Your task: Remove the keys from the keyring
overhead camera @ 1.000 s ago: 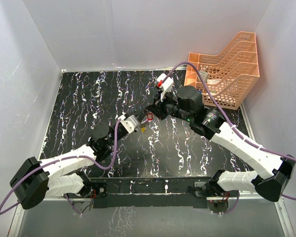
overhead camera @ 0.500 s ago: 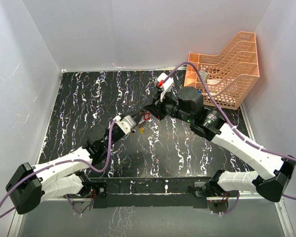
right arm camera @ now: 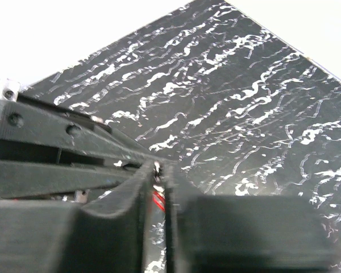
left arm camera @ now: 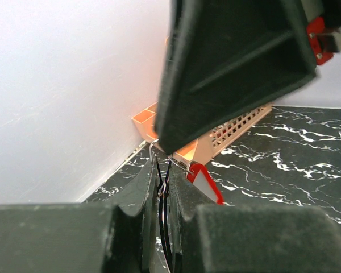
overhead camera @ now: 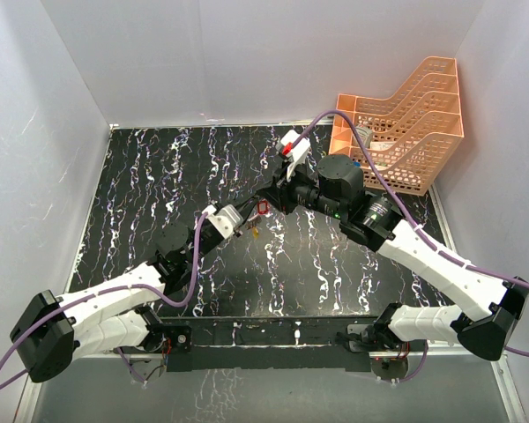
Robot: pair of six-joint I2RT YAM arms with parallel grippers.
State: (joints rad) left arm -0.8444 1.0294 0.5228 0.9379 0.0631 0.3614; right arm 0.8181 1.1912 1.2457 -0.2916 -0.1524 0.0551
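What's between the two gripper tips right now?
The red-headed key on the keyring, strung between left gripper and right gripper; the yellow key hangs just below. Clearest in the top view.

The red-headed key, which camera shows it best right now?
The left wrist view: the red-headed key hangs large and sharp from the keyring pinched in the left tool. The top view shows it only as a tiny red speck. The right wrist view catches just a red sliver inside the right tool.
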